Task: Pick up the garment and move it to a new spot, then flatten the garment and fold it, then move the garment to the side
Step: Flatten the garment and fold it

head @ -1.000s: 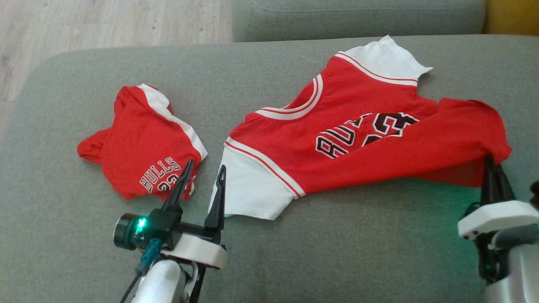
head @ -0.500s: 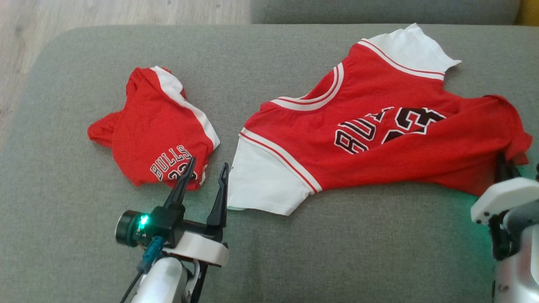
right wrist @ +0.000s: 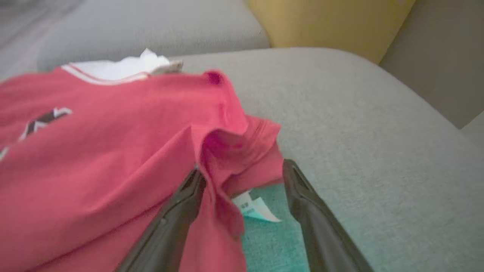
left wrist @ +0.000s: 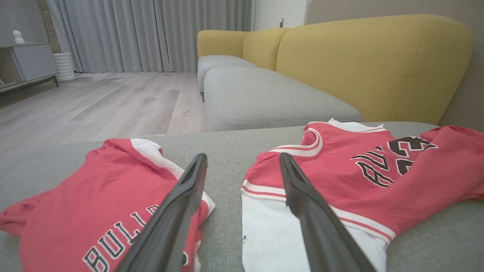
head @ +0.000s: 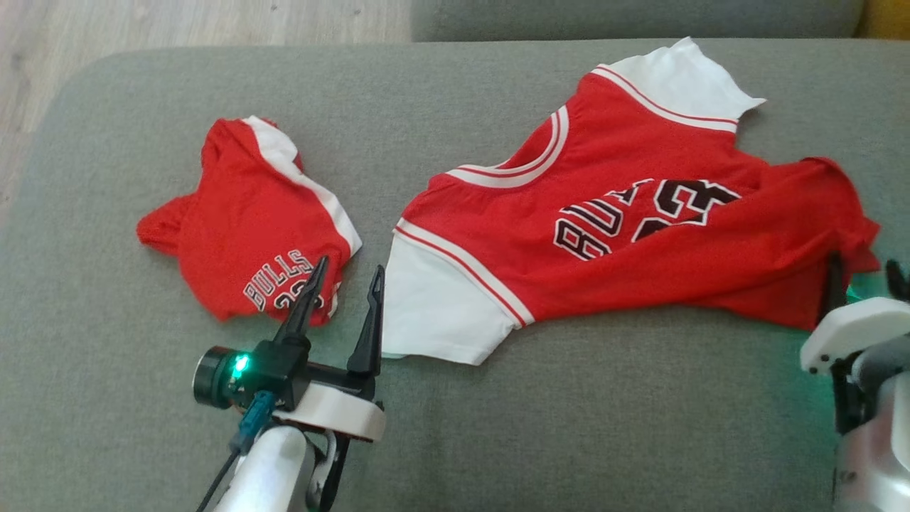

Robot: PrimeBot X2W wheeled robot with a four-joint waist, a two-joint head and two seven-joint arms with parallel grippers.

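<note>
Red cloth, head view: the jersey (head: 625, 235) lies spread but rumpled on the grey cushion (head: 498, 427). One white sleeve is just beside the inner finger of the left gripper (head: 350, 264), and the hem corner is at the fingertips of the right gripper (head: 864, 263).
Left gripper, head view: fingers wide apart, nothing held. A small red top (head: 249, 235) lies at and beyond its outer finger.
Right gripper, head view: fingers stand apart at the hem corner, close to the frame edge.
Left wrist view: fingers parted and empty. The small red top is beyond the left-hand finger, the jersey sleeve beyond the right-hand finger, and bare cushion shows between the tips. A yellow sofa (left wrist: 378, 56) stands far beyond.
Right wrist view: fingers spread, gripping nothing. A bunched fold of hem lies loose between them, against the left-hand finger. A white label (right wrist: 253, 207) shows under the fold, nearer the wrist.
Step in hand, judged: release after relocating the jersey; flattening is still to do.
Advice: draw the right fingers straight back so the fold is not dragged. Then pull hem and sleeve side apart evenly to clear the crease across the lettering.
Change from earlier frame: the right fingers were pinched shut on the hem and are now parted, with the cloth let go. The left fingers are unchanged. The camera has shifted slightly, so the drift of the scene is no move of the garments.
</note>
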